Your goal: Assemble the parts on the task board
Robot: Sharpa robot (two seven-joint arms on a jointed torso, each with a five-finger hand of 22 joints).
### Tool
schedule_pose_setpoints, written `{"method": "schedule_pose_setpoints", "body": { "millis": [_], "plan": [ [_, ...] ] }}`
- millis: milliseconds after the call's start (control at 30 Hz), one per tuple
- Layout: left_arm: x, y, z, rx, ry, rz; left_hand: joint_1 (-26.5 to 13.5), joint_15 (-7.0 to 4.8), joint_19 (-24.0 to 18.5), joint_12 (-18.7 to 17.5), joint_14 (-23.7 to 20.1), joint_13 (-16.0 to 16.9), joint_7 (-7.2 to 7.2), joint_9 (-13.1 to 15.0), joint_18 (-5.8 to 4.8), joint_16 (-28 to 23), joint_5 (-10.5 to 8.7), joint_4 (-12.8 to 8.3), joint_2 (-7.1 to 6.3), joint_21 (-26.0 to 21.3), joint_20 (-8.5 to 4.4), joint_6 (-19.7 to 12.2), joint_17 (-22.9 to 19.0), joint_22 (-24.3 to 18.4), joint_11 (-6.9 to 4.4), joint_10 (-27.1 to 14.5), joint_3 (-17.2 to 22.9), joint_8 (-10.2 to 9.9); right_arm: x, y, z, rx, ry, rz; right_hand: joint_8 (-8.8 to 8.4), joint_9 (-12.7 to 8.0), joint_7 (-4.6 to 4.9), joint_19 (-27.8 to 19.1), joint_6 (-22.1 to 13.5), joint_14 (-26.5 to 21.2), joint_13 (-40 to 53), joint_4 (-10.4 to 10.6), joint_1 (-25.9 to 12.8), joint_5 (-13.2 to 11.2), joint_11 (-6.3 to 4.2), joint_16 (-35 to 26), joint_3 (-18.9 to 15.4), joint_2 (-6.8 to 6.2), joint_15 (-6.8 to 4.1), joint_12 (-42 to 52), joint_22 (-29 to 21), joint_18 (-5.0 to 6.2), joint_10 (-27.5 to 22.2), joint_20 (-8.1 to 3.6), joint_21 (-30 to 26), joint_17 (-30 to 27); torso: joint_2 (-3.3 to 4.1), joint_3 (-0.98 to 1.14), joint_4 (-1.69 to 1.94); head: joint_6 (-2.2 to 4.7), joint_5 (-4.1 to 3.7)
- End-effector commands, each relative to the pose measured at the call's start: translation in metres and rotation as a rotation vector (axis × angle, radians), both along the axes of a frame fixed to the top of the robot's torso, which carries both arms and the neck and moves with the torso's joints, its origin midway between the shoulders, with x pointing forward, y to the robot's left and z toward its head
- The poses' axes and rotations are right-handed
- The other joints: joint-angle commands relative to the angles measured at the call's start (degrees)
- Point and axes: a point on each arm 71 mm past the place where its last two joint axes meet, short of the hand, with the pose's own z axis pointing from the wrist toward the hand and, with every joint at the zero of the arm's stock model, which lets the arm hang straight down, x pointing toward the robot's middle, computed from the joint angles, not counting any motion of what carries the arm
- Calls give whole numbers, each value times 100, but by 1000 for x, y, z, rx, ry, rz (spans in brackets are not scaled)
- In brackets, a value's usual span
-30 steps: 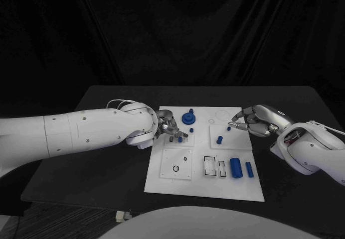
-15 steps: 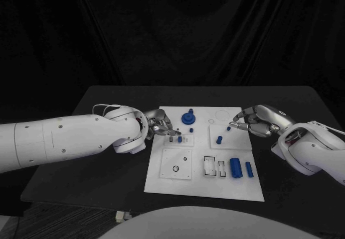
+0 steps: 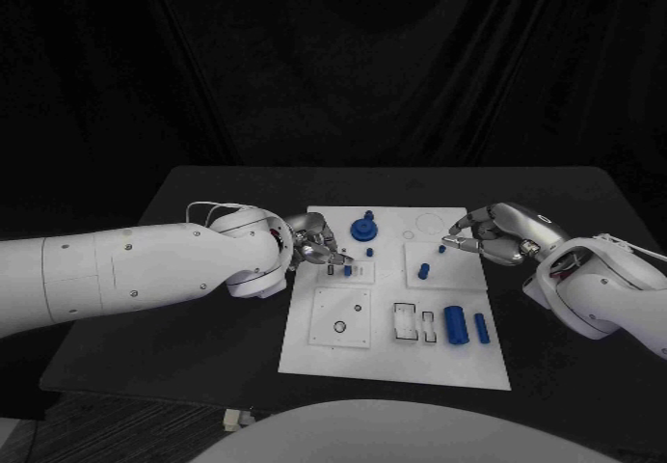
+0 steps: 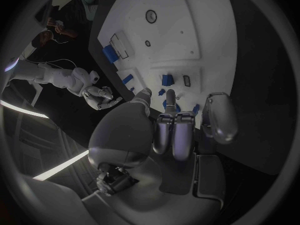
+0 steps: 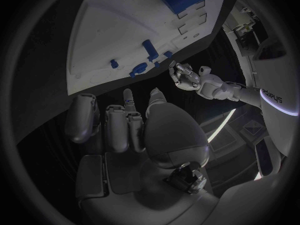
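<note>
The white task board lies mid-table. My left hand hovers over its upper-left corner, fingers curled in, and I see nothing in them. Just beyond the fingertips, a short blue piece stands in the board, also seen from the left wrist. A round blue part with a stem stands near the top edge, a small peg below it. My right hand is over the upper-right side, closed on nothing, above a small blue peg. Another peg stands just below.
A thick blue cylinder and a thinner blue pin lie at the board's lower right, beside two rectangular slots. A square plate with a round hole sits lower left. Black table surrounds the board.
My left arm has drawn back a little to the left and its hand has pulled slightly away from the short blue piece. The right hand has stayed put.
</note>
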Motion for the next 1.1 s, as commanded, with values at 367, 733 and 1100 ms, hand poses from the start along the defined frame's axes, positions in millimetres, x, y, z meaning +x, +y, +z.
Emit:
{"method": "schedule_pose_setpoints", "body": {
  "millis": [367,733,1100],
  "plan": [
    [3,-5,-14,69,58,0,18,-21,-4,-3,559,1507,-51,-203,46,-32,-41,100,17,-48,-27,298,1399,922,-40,608,-47,-28,-1,0,-1,-1,2,-10,12,-8,0,14,27,274,980,12,-10,-10,25,-4,-36,4,3,-38,922,85,363,1,-25,23,3,1,-5,-1,4],
    [5,-13,-17,57,52,-15,16,-23,-8,-3,558,1507,-54,-210,49,-34,-35,104,17,-69,-29,319,1397,917,-43,608,-49,-25,-1,1,-1,0,2,-6,12,-9,0,15,29,274,981,9,-14,-7,24,-5,-42,2,3,-37,922,85,364,1,-25,21,5,0,-2,-1,13],
    [5,-19,-18,32,58,-27,10,-29,1,-3,561,1507,-66,-224,45,-25,-66,112,14,-46,-35,363,1403,921,-51,608,-56,-17,-1,1,-1,-1,3,-6,12,-9,0,15,29,274,981,9,-14,-7,24,-5,-42,2,3,-37,922,85,364,1,-25,21,5,-1,-3,-1,22]
  ]
}}
